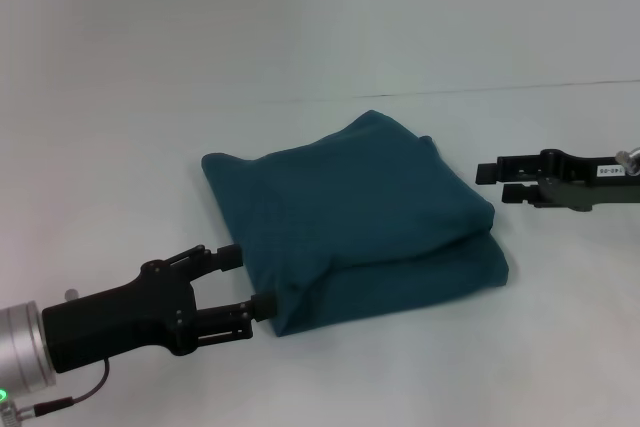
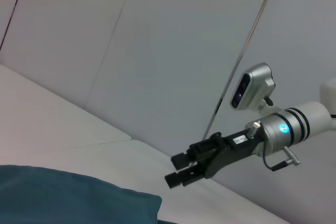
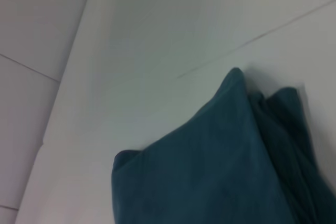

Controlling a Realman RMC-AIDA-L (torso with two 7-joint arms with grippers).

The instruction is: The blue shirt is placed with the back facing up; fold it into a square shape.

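The blue shirt [image 1: 360,217] lies folded into a thick, roughly square bundle in the middle of the white table [image 1: 300,37]. It also shows in the left wrist view [image 2: 63,195] and the right wrist view [image 3: 210,166]. My left gripper [image 1: 247,279] is open at the bundle's near-left corner, its fingertips above the cloth edge with nothing pinched. My right gripper [image 1: 495,181] hovers open just off the bundle's right side, apart from the fabric. The left wrist view shows that gripper [image 2: 177,170] above the table, past the shirt's edge.
White table surface surrounds the bundle on all sides. A seam line [image 1: 520,89] runs across the table behind the shirt. A camera [image 2: 252,85] sits on the right arm's wrist.
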